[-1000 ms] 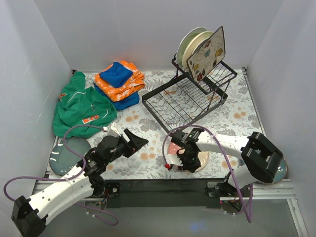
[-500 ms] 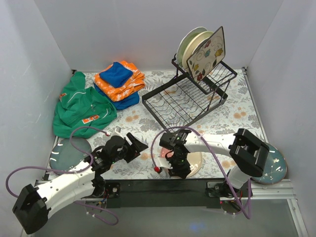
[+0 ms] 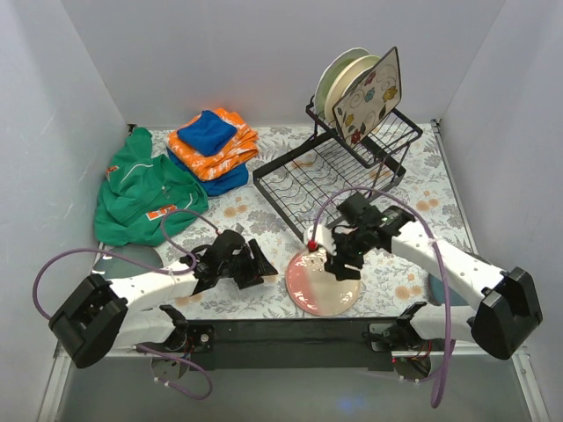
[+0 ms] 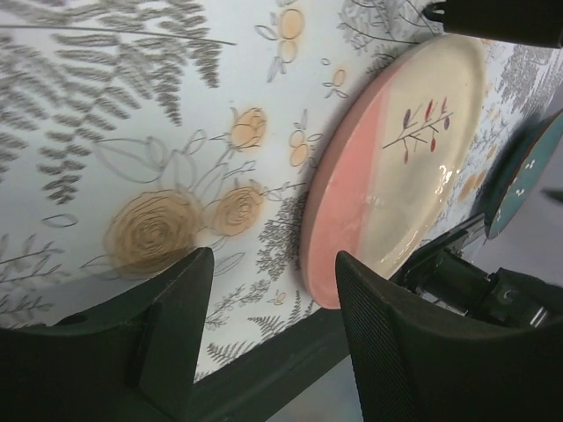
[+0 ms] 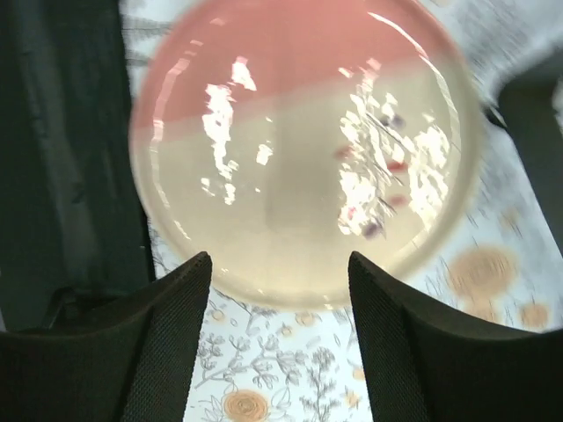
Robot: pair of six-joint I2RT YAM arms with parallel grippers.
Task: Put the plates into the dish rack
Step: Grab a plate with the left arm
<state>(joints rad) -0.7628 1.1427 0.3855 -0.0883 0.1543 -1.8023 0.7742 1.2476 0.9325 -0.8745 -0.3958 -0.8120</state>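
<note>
A pink-and-cream plate lies flat near the table's front edge. My right gripper hovers open over its far right rim, holding nothing; its wrist view looks straight down on the plate. My left gripper is open just left of the plate, whose pink rim sits right ahead of the fingertips. The black wire dish rack stands behind, with round pale plates and a square flowered plate leaning in its upper tier. A dark teal plate lies to the right of the pink one.
Another dark teal plate lies at the left, partly behind my left arm. A green garment and folded orange and blue cloths fill the back left. A black rail runs along the front edge.
The right gripper opened and let go of the pink-and-cream plate, which now lies flat further left. The left arm swung right, up to the plate's left rim.
</note>
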